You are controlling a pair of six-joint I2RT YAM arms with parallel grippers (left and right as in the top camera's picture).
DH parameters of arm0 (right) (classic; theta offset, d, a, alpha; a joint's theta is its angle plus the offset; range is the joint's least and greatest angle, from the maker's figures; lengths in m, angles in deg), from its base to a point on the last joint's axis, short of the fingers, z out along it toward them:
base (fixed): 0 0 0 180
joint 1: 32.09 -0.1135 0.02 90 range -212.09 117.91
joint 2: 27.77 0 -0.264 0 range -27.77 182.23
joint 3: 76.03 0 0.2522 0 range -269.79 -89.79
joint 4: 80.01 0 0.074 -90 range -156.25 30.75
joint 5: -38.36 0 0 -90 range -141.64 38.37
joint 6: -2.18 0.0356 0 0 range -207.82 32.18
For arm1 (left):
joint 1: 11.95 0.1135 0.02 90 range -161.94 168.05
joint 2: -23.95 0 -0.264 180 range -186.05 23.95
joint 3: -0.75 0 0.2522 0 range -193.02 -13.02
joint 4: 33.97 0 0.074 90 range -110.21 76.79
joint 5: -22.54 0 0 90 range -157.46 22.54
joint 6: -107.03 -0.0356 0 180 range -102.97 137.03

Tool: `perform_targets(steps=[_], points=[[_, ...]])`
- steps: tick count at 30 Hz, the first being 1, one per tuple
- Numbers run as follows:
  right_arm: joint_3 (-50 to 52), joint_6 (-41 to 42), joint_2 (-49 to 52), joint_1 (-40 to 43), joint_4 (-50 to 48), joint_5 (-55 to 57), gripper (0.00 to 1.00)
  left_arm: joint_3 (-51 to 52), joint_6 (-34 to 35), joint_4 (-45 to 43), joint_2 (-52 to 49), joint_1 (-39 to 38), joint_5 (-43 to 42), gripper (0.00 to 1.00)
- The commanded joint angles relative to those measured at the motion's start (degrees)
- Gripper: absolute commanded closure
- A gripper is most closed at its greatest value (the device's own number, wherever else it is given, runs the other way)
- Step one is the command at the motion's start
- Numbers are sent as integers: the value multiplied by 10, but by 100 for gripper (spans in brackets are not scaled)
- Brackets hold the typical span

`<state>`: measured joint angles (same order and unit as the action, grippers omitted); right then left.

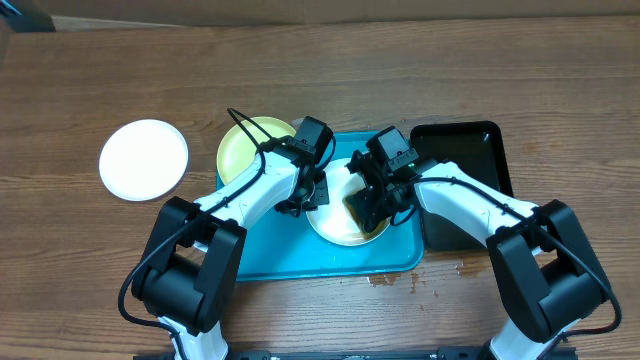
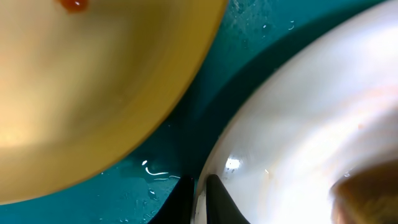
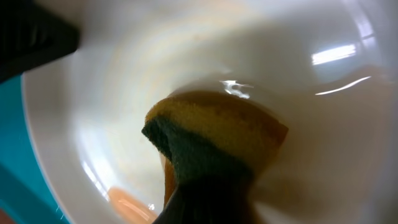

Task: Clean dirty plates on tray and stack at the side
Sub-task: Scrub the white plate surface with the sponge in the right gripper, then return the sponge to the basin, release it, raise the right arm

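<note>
On the brown wood-grain counter (image 1: 320,70) lie three plates, two trays and one sponge. Far left of the left claw (image 1: 301,203) sits a plain white plate (image 1: 143,159), off the tray, and just left of that claw a yellow-green plate (image 1: 250,145) with an orange smear overlaps the turquoise tray (image 1: 280,255). The left claw is pressed together on the rim of the glossy, wet second white plate (image 1: 335,228) mid-tray, while the right claw (image 1: 365,205) pinches a yellow-and-green sponge (image 3: 214,140) down in it, the black tray (image 1: 470,150) just to its right.

Soft blurry wrist views, glare on white plate (image 3: 186,74)
</note>
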<state>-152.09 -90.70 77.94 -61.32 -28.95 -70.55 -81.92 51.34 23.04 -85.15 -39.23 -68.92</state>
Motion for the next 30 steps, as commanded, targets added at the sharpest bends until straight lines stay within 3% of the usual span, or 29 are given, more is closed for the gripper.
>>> perform_targets(steps=[1, 9, 13, 22, 30], points=[[-26, -47, 18, 13, 38, -92, 96, 6, -1, -2, -12, -1, 4, 91], [-169, -44, 18, 82, 123, -126, 96, 6, -1, -1, -12, -1, 4, 91], [-207, -12, 18, 129, 165, -58, 96, 6, -1, 0, -12, -1, 4, 91], [-209, -9, 18, 233, 263, 53, 96, 6, -1, 0, -12, -1, 4, 85], [-168, 60, 18, 261, 226, 177, 96, 6, -1, 0, -12, -1, 5, 81]])
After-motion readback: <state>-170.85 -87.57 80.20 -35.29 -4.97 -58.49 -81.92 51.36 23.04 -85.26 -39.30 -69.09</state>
